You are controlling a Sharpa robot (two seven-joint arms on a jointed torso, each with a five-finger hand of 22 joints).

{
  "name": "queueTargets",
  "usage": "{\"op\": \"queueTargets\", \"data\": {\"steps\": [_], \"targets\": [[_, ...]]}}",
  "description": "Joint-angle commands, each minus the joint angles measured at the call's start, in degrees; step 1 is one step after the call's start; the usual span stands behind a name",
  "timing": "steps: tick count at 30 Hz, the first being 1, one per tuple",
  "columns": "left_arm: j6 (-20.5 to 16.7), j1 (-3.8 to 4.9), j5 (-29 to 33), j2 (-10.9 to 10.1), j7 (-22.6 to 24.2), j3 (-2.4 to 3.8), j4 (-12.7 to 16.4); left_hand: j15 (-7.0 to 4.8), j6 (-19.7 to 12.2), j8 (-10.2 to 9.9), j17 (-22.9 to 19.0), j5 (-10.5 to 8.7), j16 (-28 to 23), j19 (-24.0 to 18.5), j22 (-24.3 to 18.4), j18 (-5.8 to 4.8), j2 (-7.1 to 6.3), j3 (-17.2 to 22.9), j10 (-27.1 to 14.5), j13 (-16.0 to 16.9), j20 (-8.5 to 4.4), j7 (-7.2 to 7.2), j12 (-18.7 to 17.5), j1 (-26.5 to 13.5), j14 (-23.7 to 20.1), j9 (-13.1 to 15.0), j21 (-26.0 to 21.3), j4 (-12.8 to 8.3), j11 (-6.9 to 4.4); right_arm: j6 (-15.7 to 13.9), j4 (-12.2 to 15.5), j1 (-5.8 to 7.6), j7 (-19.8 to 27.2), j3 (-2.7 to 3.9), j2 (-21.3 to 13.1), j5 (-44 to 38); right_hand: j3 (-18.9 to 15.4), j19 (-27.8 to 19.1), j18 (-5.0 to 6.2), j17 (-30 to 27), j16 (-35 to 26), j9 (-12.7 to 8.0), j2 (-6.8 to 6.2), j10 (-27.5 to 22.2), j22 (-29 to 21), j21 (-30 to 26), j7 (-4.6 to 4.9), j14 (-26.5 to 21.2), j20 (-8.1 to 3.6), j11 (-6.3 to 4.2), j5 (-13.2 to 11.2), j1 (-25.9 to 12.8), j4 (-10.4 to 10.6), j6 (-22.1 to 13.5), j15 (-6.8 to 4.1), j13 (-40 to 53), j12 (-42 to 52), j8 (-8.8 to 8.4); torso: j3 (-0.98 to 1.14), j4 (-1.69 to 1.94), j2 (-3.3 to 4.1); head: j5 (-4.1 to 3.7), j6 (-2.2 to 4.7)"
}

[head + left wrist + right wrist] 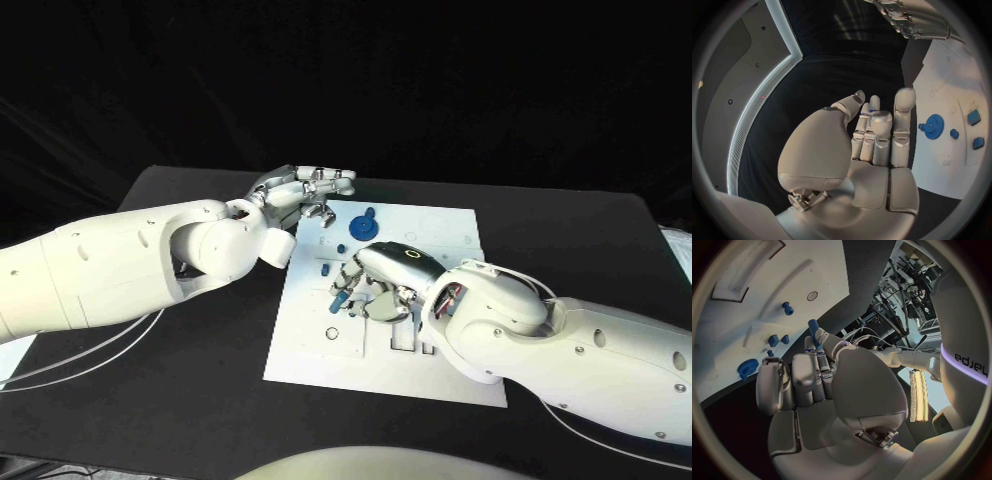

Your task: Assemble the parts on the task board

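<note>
Centrally on the black worktop lies the white task board, with a blue gear-shaped part near its far edge and smaller blue parts close by. Over the board's middle, the right hand pinches a slim blue peg between its fingers. Beside the board's far left corner, the left hand hovers with partly curled fingers gripping nothing.
</note>
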Motion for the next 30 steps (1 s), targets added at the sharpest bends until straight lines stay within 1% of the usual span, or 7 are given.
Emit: {"op": "queueTargets", "data": {"steps": [1,2,8,12,18,23,30], "targets": [[1.1,0.04,0.0,0.2,0.2,0.04,0.1,0.01,-0.3,0.2,-0.1,0.14,-0.3,-0.3,-0.1,1.08,0.45,-0.3,-0.5,0.1,0.04,-0.02,0.4,0.0,-0.5,0.0,-0.2,-0.1,0.01,2.3,-0.8,-0.53,1.2,-0.16,0.9,-0.9,-0.1,0.4,-0.50,-0.1,0.1,0.1,-0.06,0.3,0.0,0.0,-0.07,1.1,0.01,-0.15,0.3,-0.5,0.4,0.3,-0.31,0.1,-0.3,0.09,0.00,-0.03,0.04,0.22,-0.16],[1.1,0.04,0.0,0.2,0.2,0.04,0.1,0.01,-0.3,0.2,-0.1,0.14,-0.3,-0.3,-0.1,1.08,0.45,-0.3,-0.5,0.1,0.04,-0.02,0.4,0.0,-0.5,0.0,-0.2,-0.1,0.01,2.6,-1.0,-0.69,1.2,-0.22,1.2,-1.0,-0.1,0.4,-0.50,-0.1,0.1,0.1,-0.06,0.3,0.0,0.0,-0.07,1.1,0.01,-0.15,0.3,-0.5,0.4,0.3,-0.31,0.1,-0.3,0.09,0.01,-0.03,0.03,0.28,-0.24],[1.2,0.03,-0.1,0.6,0.2,0.04,-0.2,0.01,-0.3,0.2,-0.1,0.14,-0.3,-0.3,-0.1,1.08,0.45,-0.3,-0.5,0.1,0.04,-0.02,0.4,0.0,-0.5,0.0,-0.2,-0.1,0.01,4.4,-1.8,-1.25,1.0,-0.53,2.0,-1.6,-0.1,0.4,-0.49,-0.1,0.1,0.1,-0.04,0.3,-0.1,0.0,-0.04,1.1,0.02,-0.12,0.3,-0.5,0.4,0.2,-0.30,0.1,-0.3,0.04,-0.04,-0.10,0.02,0.23,-0.42],[1.2,0.03,-0.1,0.6,0.2,0.04,-0.3,0.01,-0.3,0.2,-0.1,0.14,-0.3,-0.3,-0.1,1.08,0.45,-0.3,-0.5,0.1,0.04,-0.02,0.4,0.0,-0.5,0.0,-0.2,-0.1,0.01,5.4,-2.0,-1.34,0.7,-0.61,1.9,-2.1,-0.1,0.4,-0.49,-0.1,0.1,0.1,-0.04,0.3,-0.1,0.0,-0.01,1.1,0.03,-0.10,0.3,-0.6,0.4,0.2,-0.28,0.1,-0.4,0.01,0.02,-0.15,-0.03,0.33,-0.54],[1.2,0.03,-0.1,0.6,0.2,0.04,-0.2,0.01,-0.3,0.2,-0.1,0.14,-0.3,-0.3,-0.1,1.08,0.45,-0.3,-0.5,0.1,0.04,-0.02,0.4,0.0,-0.5,0.0,-0.2,-0.1,0.01,7.0,-2.5,-1.39,0.5,-0.69,2.1,-2.5,-0.1,0.4,-0.50,0.0,0.2,0.1,-0.04,0.3,-0.1,0.0,0.00,1.1,0.04,-0.08,0.3,-0.6,0.4,0.2,-0.27,0.0,-0.4,-0.02,0.07,-0.06,0.08,0.48,-0.66],[1.3,0.03,-0.1,0.6,0.2,0.04,-0.2,0.01,-0.3,0.2,-0.1,0.14,-0.3,-0.3,-0.1,1.08,0.45,-0.3,-0.5,0.1,0.04,-0.02,0.4,0.0,-0.5,0.0,-0.2,-0.1,0.01,7.8,-3.0,-1.44,0.3,-0.76,2.5,-3.0,-0.1,0.4,-0.50,0.0,0.2,0.1,-0.03,0.3,-0.1,0.0,0.00,1.1,0.04,-0.08,0.3,-0.7,0.5,0.2,-0.26,0.0,-0.5,-0.02,0.05,-0.01,-0.05,0.45,-0.88],[1.4,0.03,-0.1,0.6,0.1,0.04,-0.2,0.01,-0.3,0.2,-0.1,0.14,-0.3,-0.3,-0.1,1.08,0.45,-0.3,-0.5,0.1,0.04,-0.02,0.4,0.0,-0.5,0.0,-0.2,-0.1,0.01,8.5,-3.6,-1.63,0.0,-0.84,3.1,-3.7,-0.1,0.4,-0.49,-0.1,0.2,0.1,0.03,0.3,-0.1,0.0,0.01,1.1,0.05,-0.07,0.4,-0.7,0.5,0.2,-0.26,0.0,-0.5,-0.04,0.04,-0.10,-0.04,0.53,-1.00]]}}
